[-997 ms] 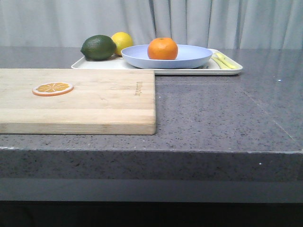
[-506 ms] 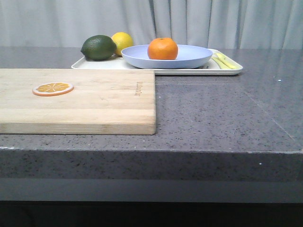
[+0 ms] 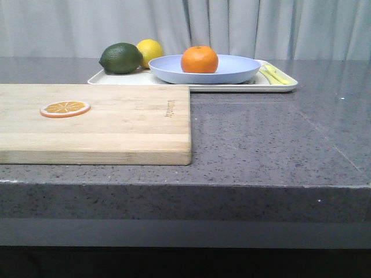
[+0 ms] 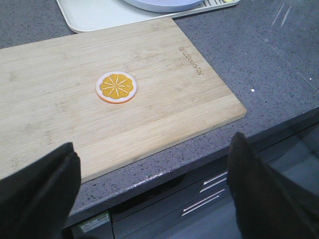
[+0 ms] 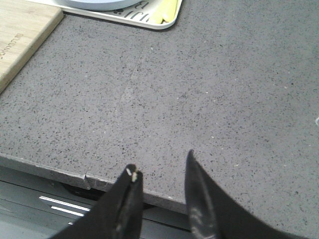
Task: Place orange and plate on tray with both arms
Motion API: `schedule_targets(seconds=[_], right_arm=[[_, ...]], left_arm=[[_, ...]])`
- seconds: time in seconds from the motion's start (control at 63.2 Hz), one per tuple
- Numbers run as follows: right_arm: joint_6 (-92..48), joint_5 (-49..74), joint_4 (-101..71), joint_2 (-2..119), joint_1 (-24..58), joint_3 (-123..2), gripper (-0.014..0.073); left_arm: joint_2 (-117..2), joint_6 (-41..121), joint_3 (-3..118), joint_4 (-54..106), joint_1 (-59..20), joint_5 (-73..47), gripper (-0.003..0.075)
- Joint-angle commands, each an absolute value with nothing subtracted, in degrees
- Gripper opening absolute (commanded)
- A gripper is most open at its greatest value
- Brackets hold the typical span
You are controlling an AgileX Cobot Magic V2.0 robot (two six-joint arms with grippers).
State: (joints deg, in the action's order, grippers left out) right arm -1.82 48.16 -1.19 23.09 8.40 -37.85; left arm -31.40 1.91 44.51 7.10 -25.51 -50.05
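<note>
The orange rests in the pale lavender-blue plate, and the plate stands on the white tray at the back of the counter. Neither gripper shows in the front view. In the left wrist view my left gripper hangs open over the counter's front edge, its fingers wide apart with nothing between them; the plate and tray lie far beyond it. In the right wrist view my right gripper is open with a narrower gap, empty, above the front edge, far from the tray.
A wooden cutting board with a flat orange slice covers the left of the counter. A dark green fruit, a lemon and a yellow item also sit on the tray. Drawers lie below the counter edge.
</note>
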Motion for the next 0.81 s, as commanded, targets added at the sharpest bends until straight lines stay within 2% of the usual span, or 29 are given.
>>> schedule_targets(seconds=[0.0,0.269,0.364,0.791], right_arm=[[-2.3,43.7,-1.0,23.4,8.3,-39.1,0.0156],[-2.3,43.8,-1.1,23.4,8.3,-39.1,-0.0116],[-2.3,43.8,-1.1,23.4,8.3,-39.1,-0.0118],[-2.3,44.1,-1.1,23.4,8.3,-39.1,-0.0117]], left_arm=[[-31.5,2.0,45.8,8.1,-25.3,-45.6,0.0479],[-31.5,2.0,45.8,8.1,-25.3,-45.6,0.0098],[-31.5,2.0,45.8,8.1,-25.3,-45.6,-0.0013],[-31.5,2.0,45.8,8.1,-25.3,-45.6,-0.002]])
